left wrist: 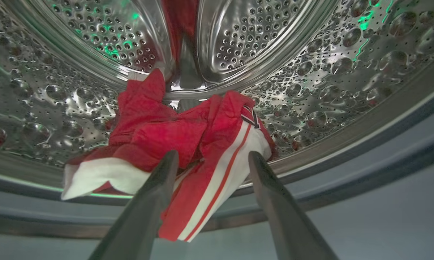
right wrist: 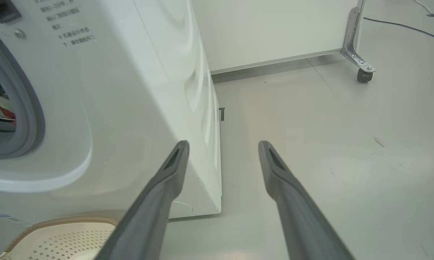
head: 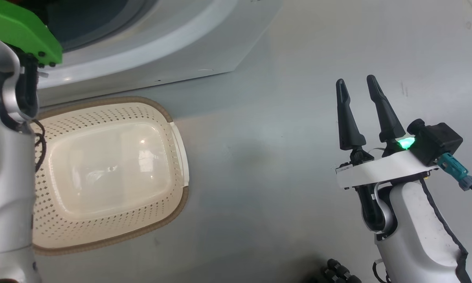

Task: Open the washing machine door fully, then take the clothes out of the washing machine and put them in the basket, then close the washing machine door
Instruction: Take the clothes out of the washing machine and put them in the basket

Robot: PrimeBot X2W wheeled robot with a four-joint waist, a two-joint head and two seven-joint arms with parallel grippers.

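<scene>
Inside the drum (left wrist: 347,65), clothes (left wrist: 166,137) lay bunched at the front lip; left gripper (left wrist: 212,157) spread wide before the striped flap. Judged them soft, light, floppy: I would pinch the thick red fold. Right gripper (head: 356,80) spread, idle over floor (head: 259,157).

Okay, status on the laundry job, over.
Left gripper open, aimed at the clothes in the drum. Right gripper open, idle. Basket empty. Nothing in the way.

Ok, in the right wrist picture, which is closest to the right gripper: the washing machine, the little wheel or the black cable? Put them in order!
From the right gripper:
1. washing machine, right beside it on the left.
2. little wheel, farther off, upper right.
3. black cable, farthest, on the floor at the top right.
</scene>
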